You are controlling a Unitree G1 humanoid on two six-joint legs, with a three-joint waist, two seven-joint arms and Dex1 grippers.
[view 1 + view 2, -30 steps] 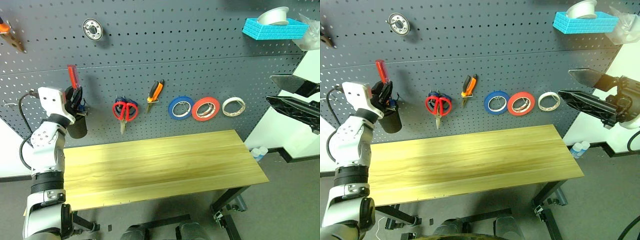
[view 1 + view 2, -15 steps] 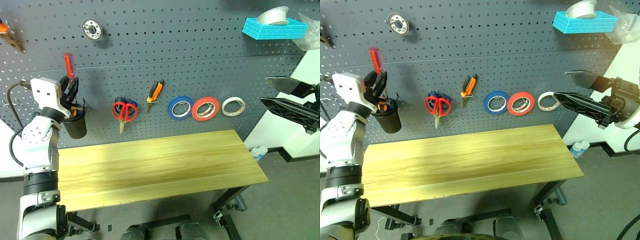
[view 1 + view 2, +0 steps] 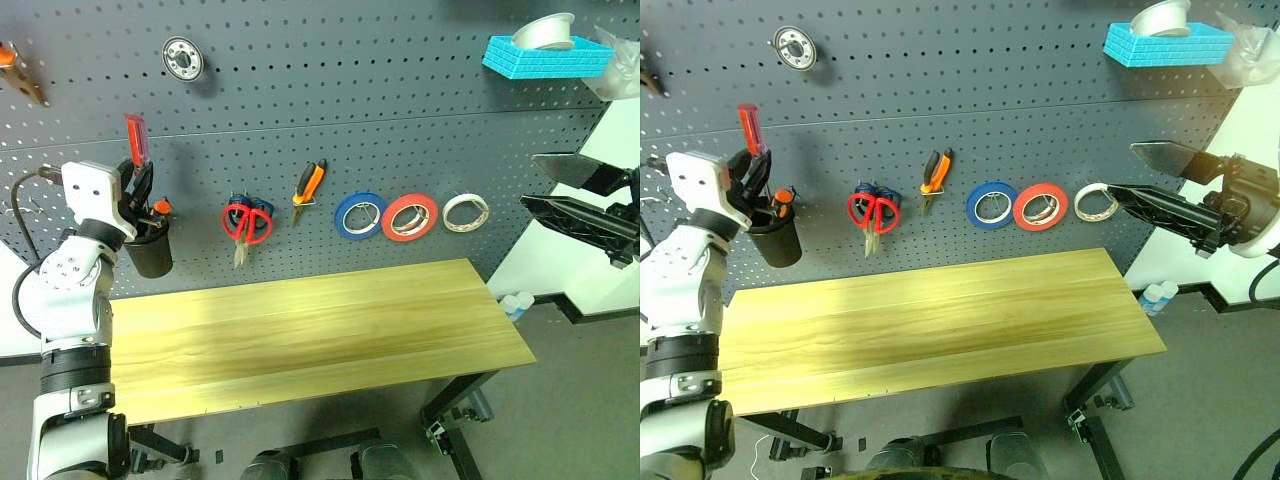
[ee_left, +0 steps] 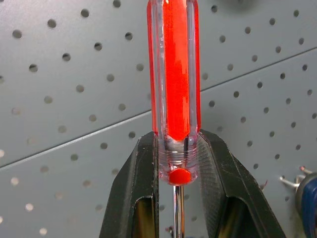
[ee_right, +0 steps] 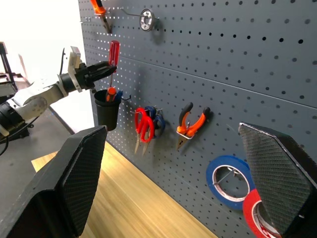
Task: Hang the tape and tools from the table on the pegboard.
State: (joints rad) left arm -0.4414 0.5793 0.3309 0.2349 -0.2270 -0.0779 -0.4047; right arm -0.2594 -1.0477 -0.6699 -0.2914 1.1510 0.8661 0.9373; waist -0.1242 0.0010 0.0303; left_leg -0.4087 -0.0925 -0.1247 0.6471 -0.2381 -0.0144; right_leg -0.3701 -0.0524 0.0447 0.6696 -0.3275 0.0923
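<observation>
Screwdriver first: the slim one with the clear red handle [image 4: 173, 74] is clamped upright in the left gripper [image 4: 177, 163], both black fingers [image 4: 138, 188] pressed against the base of the handle, its steel shaft dropping down between them. It hangs just above the black cup [image 3: 150, 250] hooked on the dark grey perforated pegboard [image 3: 400, 130], and an orange-handled tool [image 3: 783, 198] pokes out of that cup right beside the gripper.

Along the board, the red-handled scissors [image 3: 247, 222] hang on a hook in front of a blue-handled pair. Next come the small pliers with orange-and-black handles [image 3: 311, 186]. Then three rolls in a row: the blue tape roll [image 3: 361, 214], the flat red-orange tape roll [image 3: 411, 217] just beside it, and the whitish roll [image 3: 466, 211] on the end.

Below them, the long table of light yellowish wood planks [image 3: 320, 330] runs the width of the board.

Over on the right, the right gripper [image 5: 183, 183] sits spread wide with nothing in it, level and well apart from the board, pointing toward the hanging tape rolls.
</observation>
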